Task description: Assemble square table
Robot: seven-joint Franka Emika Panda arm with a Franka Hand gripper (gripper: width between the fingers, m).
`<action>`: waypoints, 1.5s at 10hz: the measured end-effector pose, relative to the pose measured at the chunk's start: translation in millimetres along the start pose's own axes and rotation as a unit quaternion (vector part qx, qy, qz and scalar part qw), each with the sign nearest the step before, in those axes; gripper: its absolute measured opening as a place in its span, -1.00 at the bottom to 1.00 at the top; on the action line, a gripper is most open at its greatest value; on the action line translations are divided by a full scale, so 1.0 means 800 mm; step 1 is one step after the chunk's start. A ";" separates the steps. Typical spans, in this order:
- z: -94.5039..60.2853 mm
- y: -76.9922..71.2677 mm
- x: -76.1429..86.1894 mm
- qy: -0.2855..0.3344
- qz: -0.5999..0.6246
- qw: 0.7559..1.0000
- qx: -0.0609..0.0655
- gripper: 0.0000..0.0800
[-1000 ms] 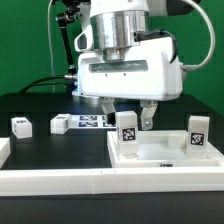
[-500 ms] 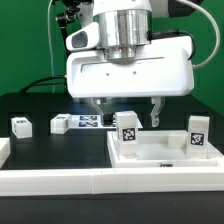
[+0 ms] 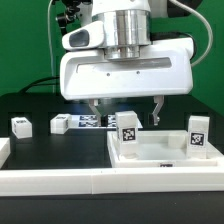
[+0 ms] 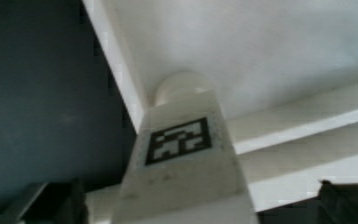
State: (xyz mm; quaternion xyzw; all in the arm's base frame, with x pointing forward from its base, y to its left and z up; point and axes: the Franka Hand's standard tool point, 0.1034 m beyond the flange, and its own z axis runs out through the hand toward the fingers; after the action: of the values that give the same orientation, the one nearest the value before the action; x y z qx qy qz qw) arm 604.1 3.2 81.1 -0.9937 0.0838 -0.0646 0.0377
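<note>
In the exterior view the claw point(image 3: 127, 112) hangs under the big white wrist housing at upper centre. Its two dark fingers point(image 3: 155, 110) are spread wide apart and clamped on nothing. At lower right of the frame the square table slab point(image 3: 160, 153), a white plate with a raised rim, lies on the black worktop point(image 3: 40, 142). Two short white legs stand upright on it. The left-corner leg point(image 3: 127, 131) is under the gap between the fingers, and the right-corner leg point(image 3: 197, 135) is near the exterior view's right edge. Each shows a square black-and-white block-pattern tag toward the camera. At mid-left two loose legs point(image 3: 20, 125) point(image 3: 60, 124) lie on the worktop, well apart from the slab, their tags visible. Just beside them toward the centre, the marker board point(image 3: 90, 122) lies flat, its row of tags partly hidden by one finger. A long white barrier rail point(image 3: 60, 183) crosses the bottom of the frame. In the wrist view the left-corner leg point(image 4: 185, 150) fills the middle, its black-bordered tag sharp and close. Dark fingertips point(image 4: 43, 200) flank it on both sides with a clear gap to each. Beyond it are the white slab surface and the black worktop.
</note>
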 end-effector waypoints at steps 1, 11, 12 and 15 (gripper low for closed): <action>0.000 0.000 0.000 0.000 -0.002 1.000 0.000 0.62; 0.002 0.002 0.003 0.000 0.200 0.980 -0.002 -0.28; 0.002 0.003 0.003 -0.002 0.282 0.959 -0.004 -0.28; 0.003 0.004 0.006 -0.005 0.441 0.898 -0.007 -0.27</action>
State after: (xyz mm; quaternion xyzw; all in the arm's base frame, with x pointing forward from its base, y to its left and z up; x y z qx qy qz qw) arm 608.9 -0.7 78.8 -0.8556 0.5135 -0.0356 0.0554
